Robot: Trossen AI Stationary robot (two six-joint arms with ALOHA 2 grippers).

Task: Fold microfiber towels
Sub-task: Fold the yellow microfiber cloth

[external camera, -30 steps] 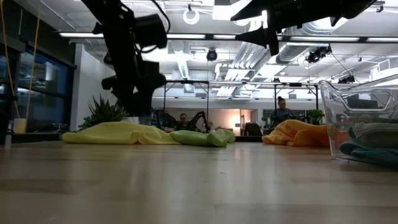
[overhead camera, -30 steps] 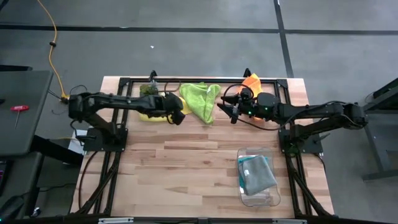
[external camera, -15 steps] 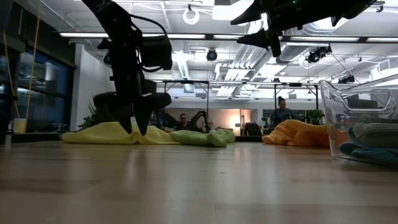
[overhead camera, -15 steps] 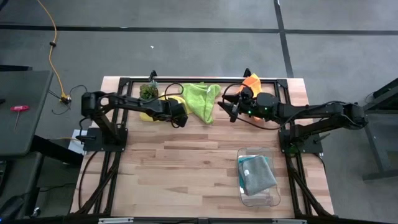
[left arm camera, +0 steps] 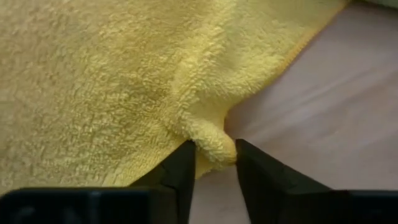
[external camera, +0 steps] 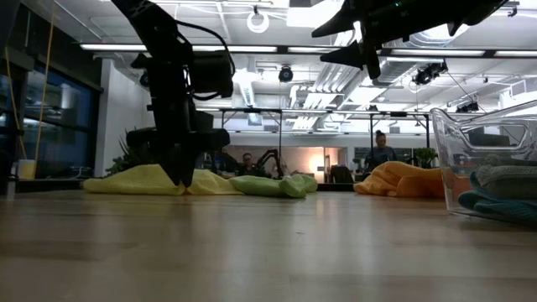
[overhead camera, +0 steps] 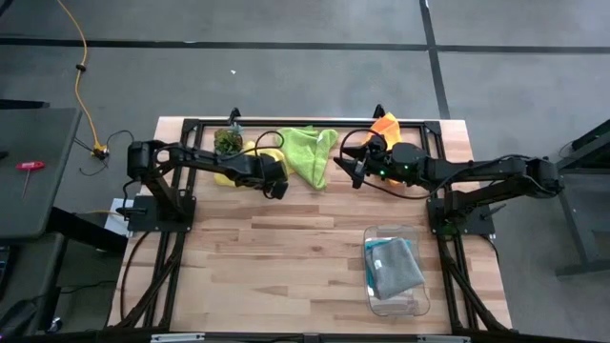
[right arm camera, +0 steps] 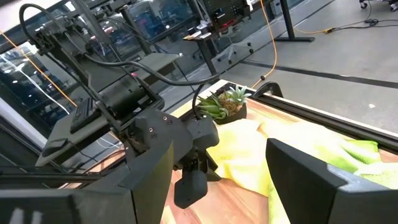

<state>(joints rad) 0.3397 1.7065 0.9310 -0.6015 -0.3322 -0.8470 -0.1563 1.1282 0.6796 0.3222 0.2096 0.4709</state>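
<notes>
Left gripper [left arm camera: 212, 163] is down at the desk [overhead camera: 286, 257], fingers [left arm camera: 180, 171] pinched on the yellow towel's [left arm camera: 112, 81] corner fold at the desk's far side. Beyond it, the right gripper [overhead camera: 355, 168] hovers beside the lime green towel [overhead camera: 310, 152], fingers spread wide.

Bright ceiling strips, backlit arms, dim tabletop

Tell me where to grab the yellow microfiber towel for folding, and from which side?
Grip the soft yellow microfiber towel at its near hemmed edge, coming straight down. That edge bunches into a raised fold above the wooden table, where the left end effector is pinching.
</notes>
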